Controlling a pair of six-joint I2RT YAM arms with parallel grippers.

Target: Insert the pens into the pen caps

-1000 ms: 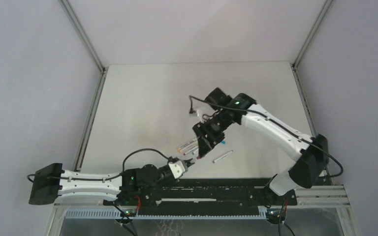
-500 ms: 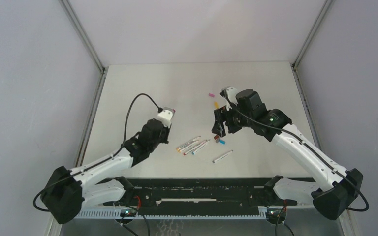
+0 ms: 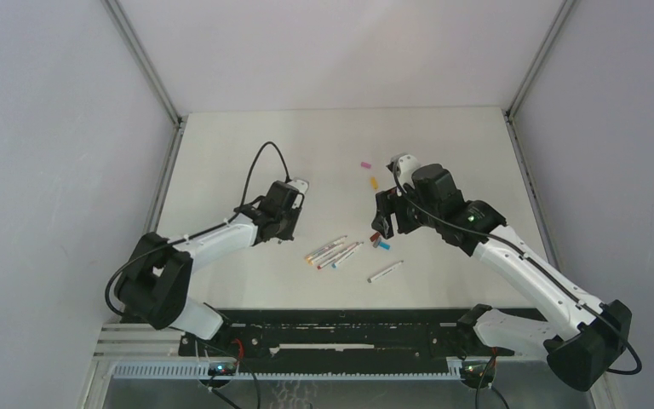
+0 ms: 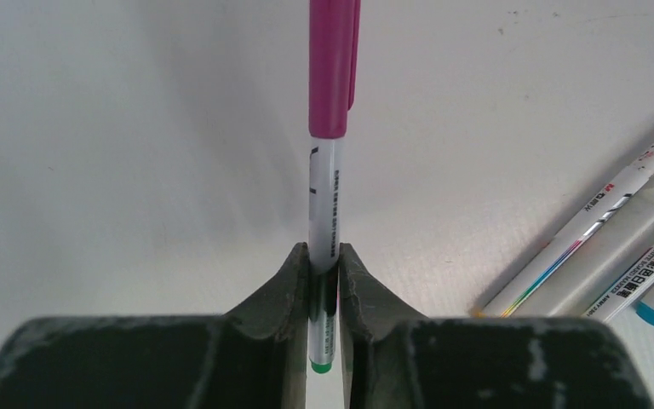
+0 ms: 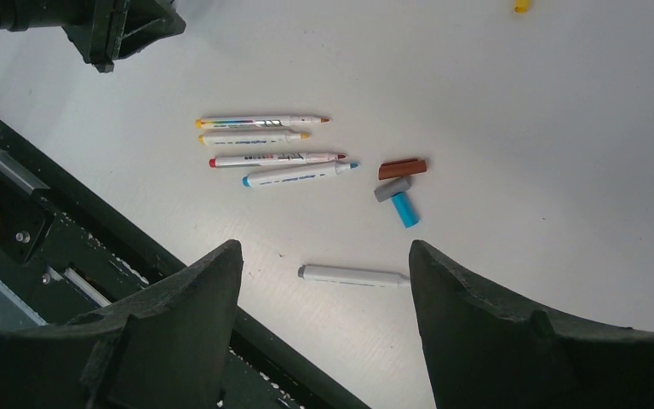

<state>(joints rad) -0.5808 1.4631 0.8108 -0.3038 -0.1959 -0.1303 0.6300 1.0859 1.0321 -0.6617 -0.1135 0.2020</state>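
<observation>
Now parted from the right gripper (image 5: 324,251), my left gripper (image 4: 324,256) has swung aside, jaws clamped on a pen (image 4: 324,196) whose magenta cap (image 4: 333,68) sits beyond them: one pairing apparently done. Right jaws gape wide; loose pens (image 5: 277,158) and caps (image 5: 402,168) lie below and beyond them.

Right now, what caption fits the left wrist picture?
Left tool clamps a pen wearing its magenta cap, other pens lying nearby.

pens (image 3: 334,252) clustered, caps (image 3: 383,244) just beside
</observation>
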